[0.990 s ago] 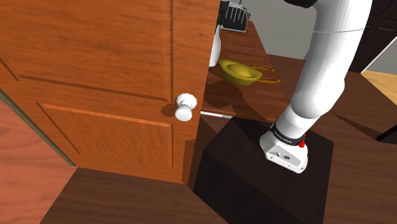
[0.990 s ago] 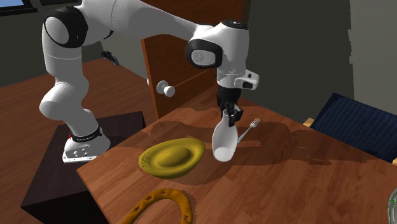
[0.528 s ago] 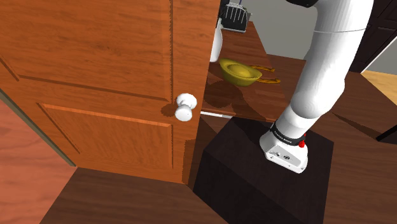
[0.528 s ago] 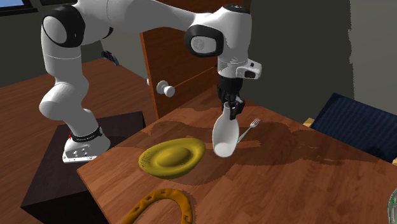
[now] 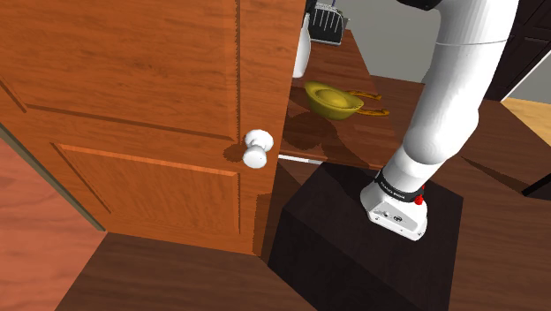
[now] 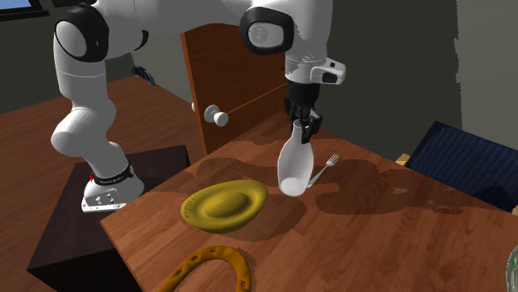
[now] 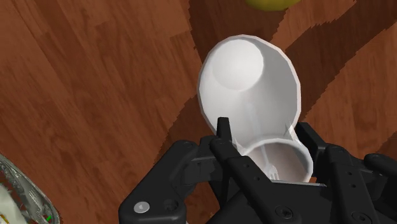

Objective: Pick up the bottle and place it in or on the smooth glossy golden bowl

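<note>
A white bottle (image 6: 293,168) hangs a little above the wooden table (image 6: 390,240), with my gripper (image 6: 305,129) shut on its narrow neck. It is just off the second exterior view's right rim of the glossy golden bowl (image 6: 224,206). In the wrist view the black fingers (image 7: 224,139) clasp the open mouth of the bottle (image 7: 251,89), and the bowl's edge (image 7: 272,3) lies beyond the bottle's base. In the shoulder view the bottle (image 5: 302,56) is partly hidden behind the door, under the gripper (image 5: 324,24), and the bowl (image 5: 333,99) sits nearer the stand.
A golden horseshoe shape (image 6: 207,269) lies at the table's near edge and a fork (image 6: 325,168) just behind the bottle. A wooden door (image 5: 141,115) with a white knob (image 5: 258,147) stands close beside the table. A dark blue seat (image 6: 465,158) is at the far side.
The gripper has risen with the bottle, lifting it higher over the table and slightly toward the second exterior view's right. Bowl, fork and horseshoe have not moved.
</note>
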Tool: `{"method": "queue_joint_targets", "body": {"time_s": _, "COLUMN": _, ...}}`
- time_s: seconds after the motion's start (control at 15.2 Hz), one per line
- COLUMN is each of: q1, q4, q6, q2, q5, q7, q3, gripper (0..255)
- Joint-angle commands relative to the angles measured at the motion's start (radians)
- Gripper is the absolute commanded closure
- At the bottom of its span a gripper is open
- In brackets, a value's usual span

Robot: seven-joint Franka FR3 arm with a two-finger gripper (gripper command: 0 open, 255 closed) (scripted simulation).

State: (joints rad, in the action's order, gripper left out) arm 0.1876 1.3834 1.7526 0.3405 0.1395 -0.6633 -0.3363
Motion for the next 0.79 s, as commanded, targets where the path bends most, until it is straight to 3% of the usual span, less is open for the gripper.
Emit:
{"method": "queue_joint_targets", "body": {"time_s": 0.0, "q1": 0.003, "q4": -0.031, "q6": -0.028, "q2": 0.003, "q5": 0.001, "q7": 0.000, "q3": -0.001, "gripper": 255}}
{"method": "queue_joint_targets", "body": {"time_s": 0.73, "q1": 0.029, "q4": -0.252, "q6": -0.202, "q2": 0.051, "q5": 0.016, "q7": 0.004, "q3": -0.002, "gripper": 255}}
